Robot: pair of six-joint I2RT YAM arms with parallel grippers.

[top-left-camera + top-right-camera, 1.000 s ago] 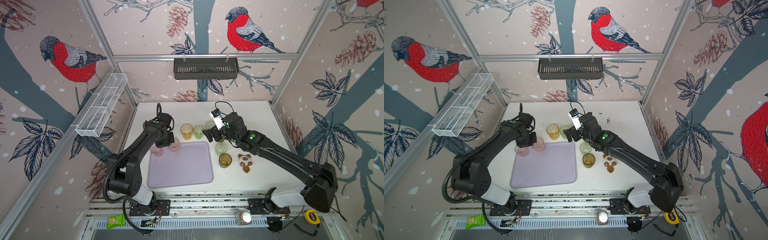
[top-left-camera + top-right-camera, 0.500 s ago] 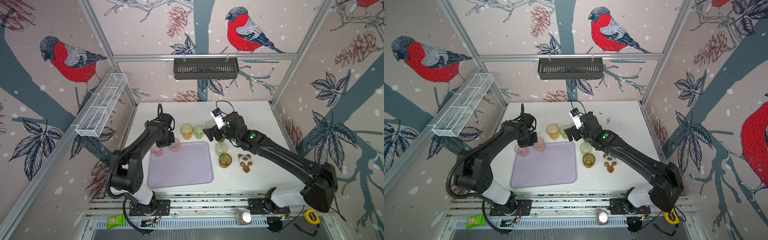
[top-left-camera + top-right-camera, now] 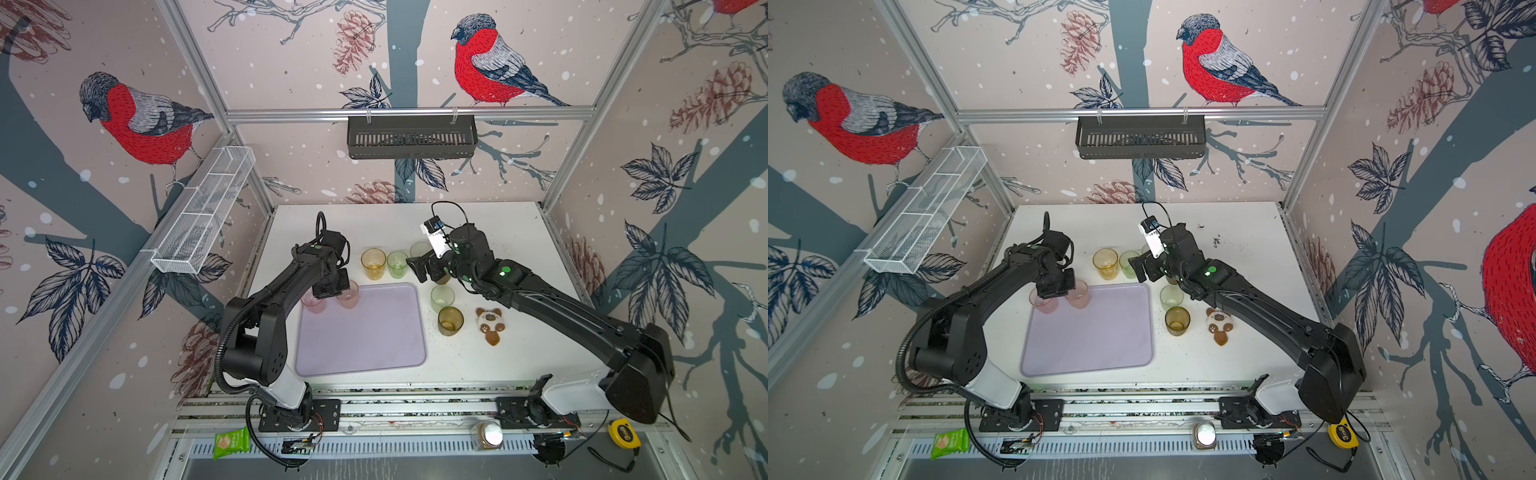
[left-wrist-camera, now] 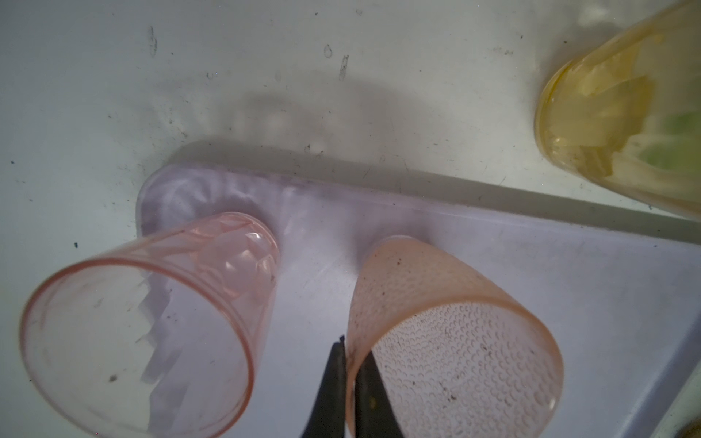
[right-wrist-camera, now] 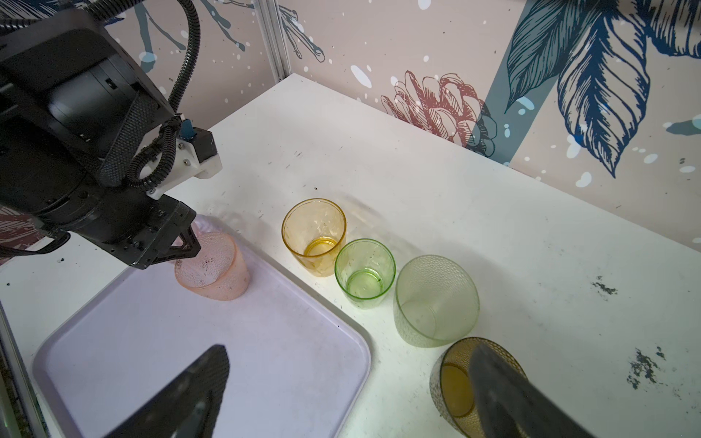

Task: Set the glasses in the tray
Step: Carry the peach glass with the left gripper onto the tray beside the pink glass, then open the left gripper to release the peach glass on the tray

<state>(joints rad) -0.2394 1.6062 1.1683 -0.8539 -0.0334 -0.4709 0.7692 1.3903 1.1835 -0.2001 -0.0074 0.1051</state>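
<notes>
One dotted pink glass [image 4: 455, 360] is rim-clamped between left jaws.

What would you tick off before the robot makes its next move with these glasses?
1. Grip: ok, left end effector is shut on the dotted pink glass at its rim.
2. Placement: ok, that glass is over the tray, by its far edge.
3. Base flat on the tray: cannot tell.
4. Gap to the faceted pink glass: ok, they are apart.
5. Other arm: ok, right end effector is open and empty.
6. All glasses in: not ok; the amber glass and others stand on the table.
</notes>
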